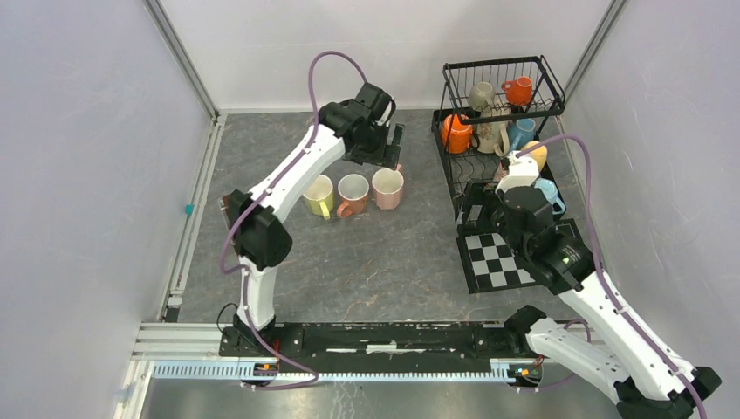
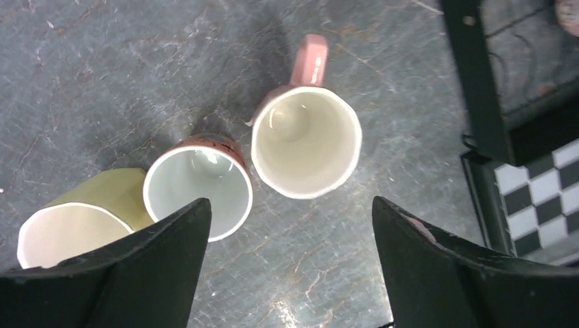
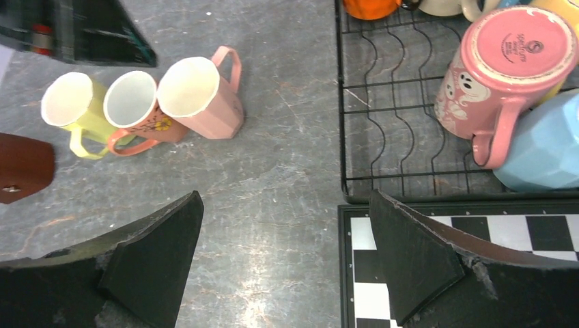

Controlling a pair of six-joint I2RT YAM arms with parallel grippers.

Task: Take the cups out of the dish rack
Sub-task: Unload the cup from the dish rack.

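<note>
Top external view: the rack (image 1: 502, 113) stands at the far right of the table (image 1: 393, 262), with the checkered mat (image 1: 497, 260) just beside its near edge. The upper tier holds a grey-beige cup (image 1: 481, 94) and an orange cup (image 1: 519, 90). The lower tier holds several more cups, among them an inverted pink cup (image 3: 505, 65) resting against a light blue cup (image 3: 546, 147). Three cups stand upright in a close row on the table, left of the rack: yellow cup (image 1: 318, 195), salmon cup (image 1: 352, 194) and pale pink cup (image 1: 387, 188). The yellow and salmon handles point toward the arm bases; the pale pink handle points away. The left gripper (image 2: 292, 201) hangs above this row, jaws apart and holding nothing. The right gripper (image 3: 285, 198) is over the table near the rack's near left corner, jaws apart and empty. A brown object (image 3: 24, 167) lies left of the yellow cup.
</note>
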